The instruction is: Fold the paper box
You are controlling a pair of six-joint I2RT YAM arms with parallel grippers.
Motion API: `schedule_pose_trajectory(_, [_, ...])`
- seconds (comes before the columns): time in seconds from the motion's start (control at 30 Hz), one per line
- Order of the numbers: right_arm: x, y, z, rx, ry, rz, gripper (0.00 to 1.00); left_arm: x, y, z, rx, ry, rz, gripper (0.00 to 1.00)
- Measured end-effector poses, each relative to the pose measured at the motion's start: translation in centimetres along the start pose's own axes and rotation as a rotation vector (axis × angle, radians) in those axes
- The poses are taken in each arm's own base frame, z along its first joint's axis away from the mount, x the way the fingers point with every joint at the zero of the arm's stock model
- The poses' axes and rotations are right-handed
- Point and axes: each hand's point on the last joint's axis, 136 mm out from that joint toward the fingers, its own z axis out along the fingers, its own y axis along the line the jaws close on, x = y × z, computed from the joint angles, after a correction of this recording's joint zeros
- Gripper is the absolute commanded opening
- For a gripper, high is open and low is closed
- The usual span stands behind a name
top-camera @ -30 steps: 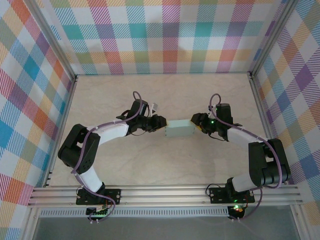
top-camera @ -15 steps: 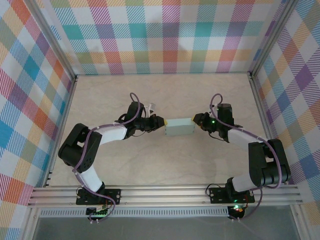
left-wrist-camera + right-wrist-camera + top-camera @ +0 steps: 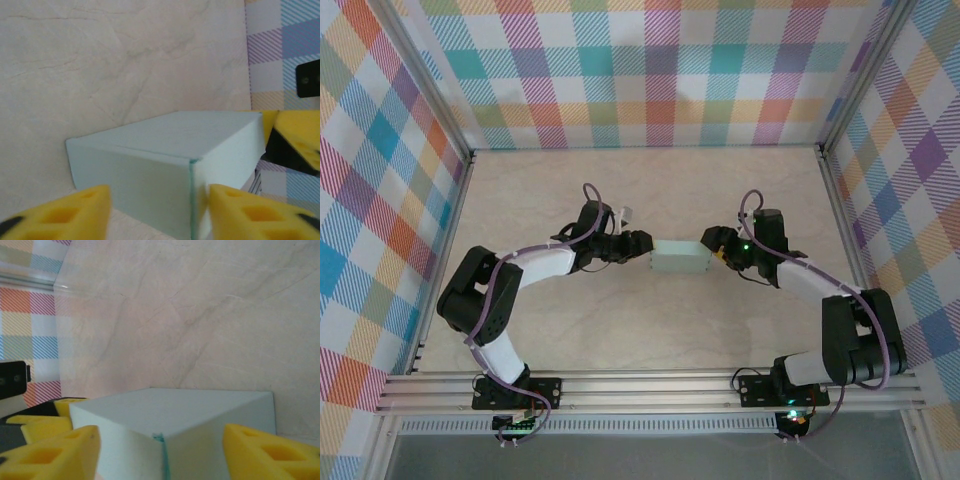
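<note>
Shifted slightly nearer, paper box lies lengthwise left-right between both jaws.

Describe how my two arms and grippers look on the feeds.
The two arms match. The left arm and right arm have white link covers between chunky black joint housings, and a purple cable loops along each. The left gripper and right gripper are black with yellow fingers that have rectangular recesses. A green light glows near the right wrist.
</note>
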Motion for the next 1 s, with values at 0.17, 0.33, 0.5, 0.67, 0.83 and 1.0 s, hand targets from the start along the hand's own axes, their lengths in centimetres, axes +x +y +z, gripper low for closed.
schedule_pose_trajectory(0.17, [-1.4,0.8,-0.7,0.051,-0.019,-0.007,0.85,-0.7,-0.6,-0.7,-0.049,0.004,0.031,0.88])
schedule_pose_trajectory(0.33, [-2.0,0.9,-1.8,0.11,-0.042,-0.062,0.91,-2.1,-3.0,-2.7,-0.039,-0.052,0.252,0.92])
schedule_pose_trajectory(0.5, [-1.8,0.1,-2.7,0.17,-0.052,-0.11,0.93,-2.8,-4.8,-3.6,-0.039,-0.039,0.681,0.88])
schedule_pose_trajectory(0.67, [-1.8,0.1,-3.1,0.175,-0.061,-0.15,0.93,-2.4,-5.1,-2.4,-0.011,0.098,1.031,0.83])
schedule_pose_trajectory(0.83, [-0.6,-1.0,-3.2,0.189,-0.044,-0.154,0.93,-0.6,-2.3,-1.2,-0.012,0.242,1.198,0.71])
schedule_pose_trajectory(1.0, [-0.2,-1.5,-3.2,0.197,-0.035,-0.162,0.93,0.0,-0.9,-0.4,-0.002,0.341,1.276,0.6])
